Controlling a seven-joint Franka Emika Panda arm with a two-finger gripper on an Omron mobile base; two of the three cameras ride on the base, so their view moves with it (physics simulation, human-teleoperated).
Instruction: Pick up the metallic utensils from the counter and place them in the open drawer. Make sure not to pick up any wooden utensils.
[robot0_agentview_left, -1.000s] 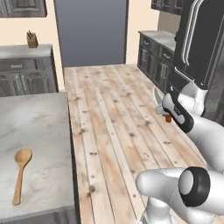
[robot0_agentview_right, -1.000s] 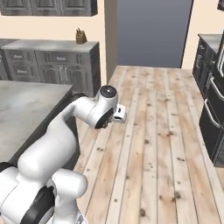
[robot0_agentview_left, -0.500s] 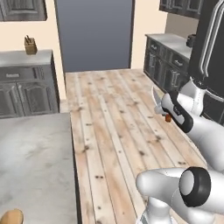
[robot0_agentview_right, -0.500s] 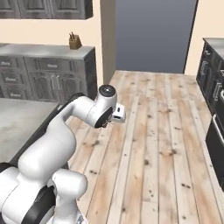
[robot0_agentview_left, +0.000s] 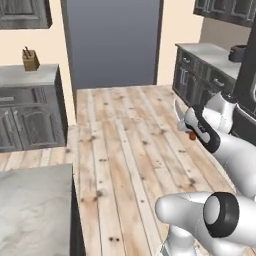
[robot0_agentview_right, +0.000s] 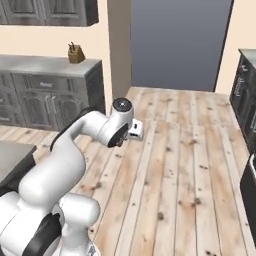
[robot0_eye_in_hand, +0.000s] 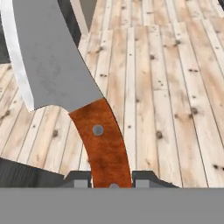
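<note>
The gripper is clamped on the knife's orange-red handle, pinched between its 2 fingers, the silver blade jutting out beyond the fingertips above the plank floor.

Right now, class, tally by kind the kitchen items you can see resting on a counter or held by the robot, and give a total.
Knife with silver blade and orange-red handle, held in the end effector: 1
Knife block on the grey counter: 1
Dark pot on the far counter: 1
Total: 3
</note>
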